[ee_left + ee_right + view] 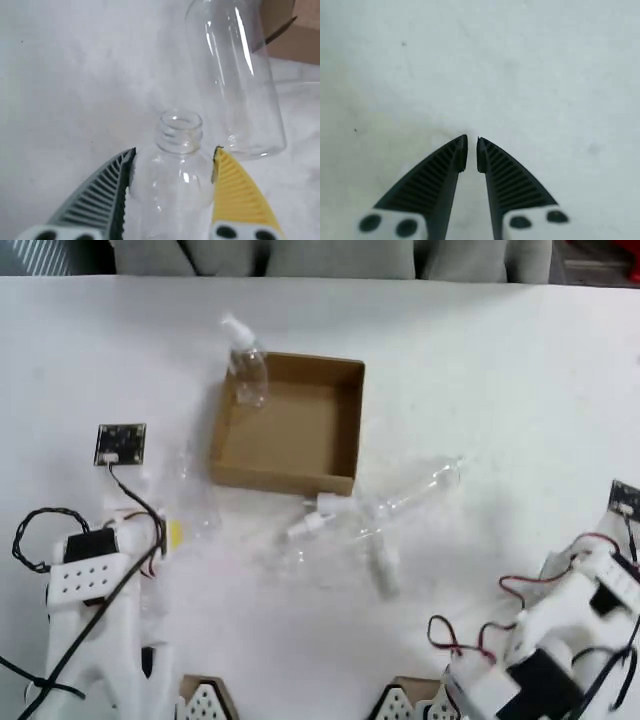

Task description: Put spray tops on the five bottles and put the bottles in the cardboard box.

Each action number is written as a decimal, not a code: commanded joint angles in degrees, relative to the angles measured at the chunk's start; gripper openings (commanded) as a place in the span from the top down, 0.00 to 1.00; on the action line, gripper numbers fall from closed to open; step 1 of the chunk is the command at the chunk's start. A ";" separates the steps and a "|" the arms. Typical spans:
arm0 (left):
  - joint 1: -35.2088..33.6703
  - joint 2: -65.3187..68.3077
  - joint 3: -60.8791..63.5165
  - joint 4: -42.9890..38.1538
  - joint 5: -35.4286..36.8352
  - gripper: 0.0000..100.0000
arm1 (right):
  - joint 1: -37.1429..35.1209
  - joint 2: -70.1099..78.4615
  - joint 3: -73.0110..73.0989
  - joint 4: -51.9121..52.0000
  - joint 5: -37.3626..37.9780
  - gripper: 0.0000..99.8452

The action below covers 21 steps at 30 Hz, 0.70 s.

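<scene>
My left gripper (172, 155) is shut on a clear bottle (172, 175) with an open neck and no spray top; its grey and yellow fingers press the bottle's two sides. A second clear bottle (240, 80) lies just beyond it, close to a corner of the cardboard box (295, 30). In the high view the cardboard box (352, 425) sits mid-table, and a bottle with a white spray top (245, 365) leans at its far left corner. More clear bottles (415, 490) and a loose spray top (318, 515) lie in front of the box. My right gripper (471, 150) is shut over bare table.
A small black board (121, 443) with a cable, the left arm's wrist camera, is left of the box. The left arm (90, 585) stands at the near left and the right arm (560, 640) at the near right, both trailing wires. Another spray top (385, 575) lies on the table in front of the box.
</scene>
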 commanded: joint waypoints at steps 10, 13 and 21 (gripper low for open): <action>1.10 0.22 -0.09 -1.41 -0.70 0.98 | -8.22 9.98 -22.95 15.25 -8.79 0.98; 1.10 0.22 -0.09 -1.41 -1.23 0.98 | -5.58 6.73 -22.33 18.77 -10.64 0.98; 1.19 0.22 -0.09 -1.41 -2.90 0.98 | -4.09 -14.73 -6.86 21.05 -9.58 0.95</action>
